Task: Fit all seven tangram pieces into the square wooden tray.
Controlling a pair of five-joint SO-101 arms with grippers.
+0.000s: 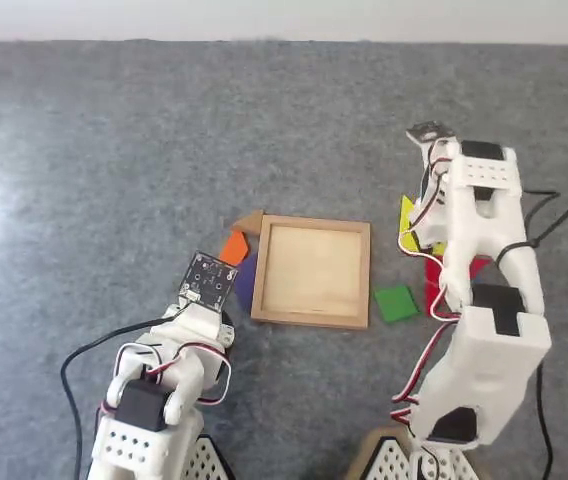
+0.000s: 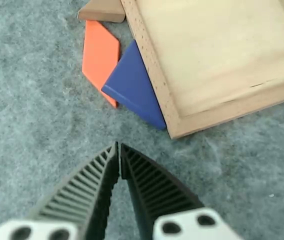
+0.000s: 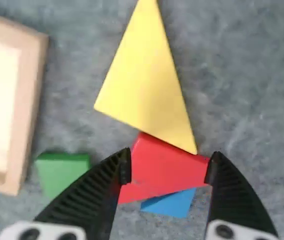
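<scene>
The square wooden tray (image 1: 309,272) lies mid-table with nothing in it. Against its left side lie an orange parallelogram (image 2: 99,57), a dark blue triangle (image 2: 132,85) and a plain wood triangle (image 2: 102,10). My left gripper (image 2: 118,148) is shut and holds nothing, a short way in front of the blue triangle. To the right of the tray, my right gripper (image 3: 168,167) stands open, its fingers on either side of a red piece (image 3: 164,170). That piece lies over a light blue piece (image 3: 169,204) and next to a yellow triangle (image 3: 144,82). A green piece (image 3: 62,170) lies near the tray's corner.
The left arm (image 1: 179,360) is at the front left. The right arm (image 1: 484,230) stretches over the pieces on the right. Grey carpet-like table surface (image 1: 114,150) lies open at the back and left.
</scene>
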